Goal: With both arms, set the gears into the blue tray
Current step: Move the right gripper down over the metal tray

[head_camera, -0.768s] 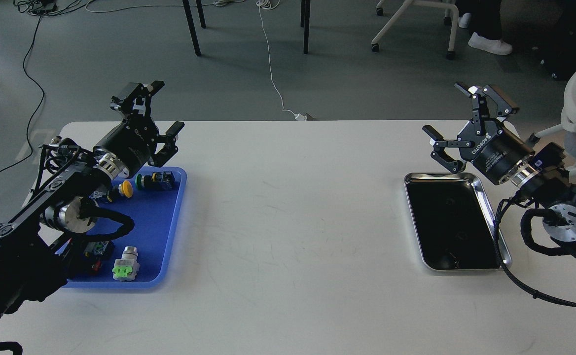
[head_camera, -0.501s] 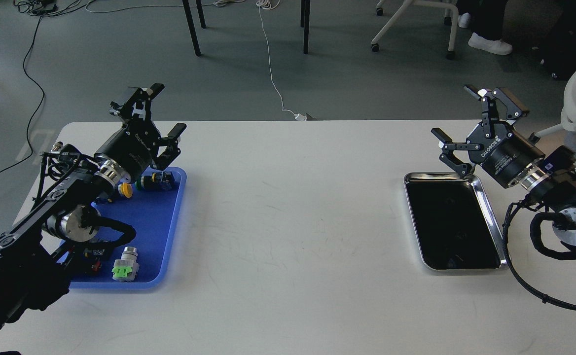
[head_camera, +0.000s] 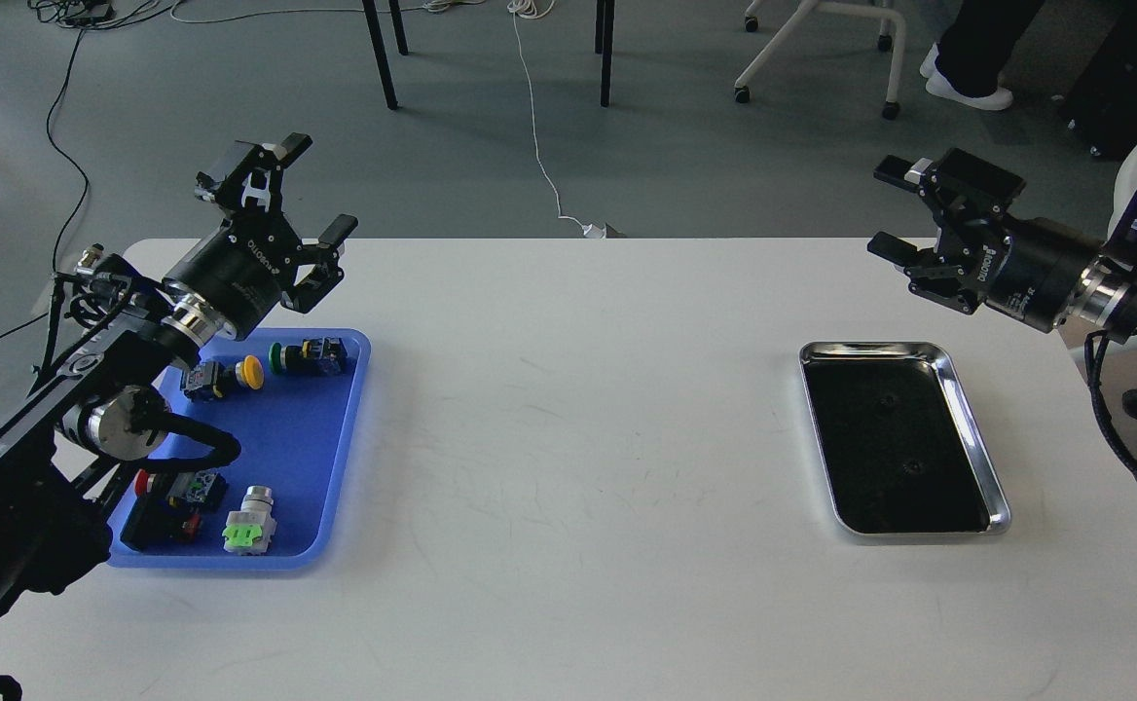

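While both arms hang raised with nothing held, the left gripper [head_camera: 301,200] sits above the far end of the blue tray [head_camera: 335,458], jaws spread wide. That tray carries several push-button switches [head_camera: 308,356] and no gears that I can see. Across the bare table [head_camera: 578,438], only faint reflections show in the steel tray [head_camera: 979,443]. The right gripper [head_camera: 895,214], jaws wide, has no gear there to pinch.

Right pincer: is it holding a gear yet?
No, the right pincer is open with nothing between its fingers, raised beyond the steel tray.
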Available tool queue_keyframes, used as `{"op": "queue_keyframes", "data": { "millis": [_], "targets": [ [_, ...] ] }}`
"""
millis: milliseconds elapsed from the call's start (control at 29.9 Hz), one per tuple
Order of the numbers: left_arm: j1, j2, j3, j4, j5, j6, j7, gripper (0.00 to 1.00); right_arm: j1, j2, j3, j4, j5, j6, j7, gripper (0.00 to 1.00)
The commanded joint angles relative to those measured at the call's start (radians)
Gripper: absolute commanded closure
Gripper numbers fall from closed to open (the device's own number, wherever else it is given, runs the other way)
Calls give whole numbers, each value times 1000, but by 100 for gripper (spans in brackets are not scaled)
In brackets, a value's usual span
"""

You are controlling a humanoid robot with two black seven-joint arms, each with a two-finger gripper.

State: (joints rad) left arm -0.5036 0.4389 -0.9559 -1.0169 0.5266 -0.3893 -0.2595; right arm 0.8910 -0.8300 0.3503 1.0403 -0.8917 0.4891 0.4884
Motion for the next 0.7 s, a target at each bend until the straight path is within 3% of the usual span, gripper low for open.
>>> {"op": "queue_keyframes", "data": {
  "millis": [0, 200, 334, 501, 668],
  "targets": [
    [2, -9, -1, -5, 0, -2, 0, 1, 98, -17, -83, 6, -324, 0, 0, 0],
    [2, -26, -1, -5, 0, 0, -1, 1, 320, 2, -386, -5, -588, 0, 0, 1],
    [3, -25, -1, -5, 0, -2, -1, 2, 436, 90, -584, -64, -677, -44, 0, 2],
    [3, -25, -1, -22, 0, -2, -1, 2, 453, 209, -743, -204, -702, -129, 0, 3],
    [3, -20, -1, -29, 0, -2, -1, 1, 436, 279, -803, -279, -702, -138, 0, 4]
  ]
}}
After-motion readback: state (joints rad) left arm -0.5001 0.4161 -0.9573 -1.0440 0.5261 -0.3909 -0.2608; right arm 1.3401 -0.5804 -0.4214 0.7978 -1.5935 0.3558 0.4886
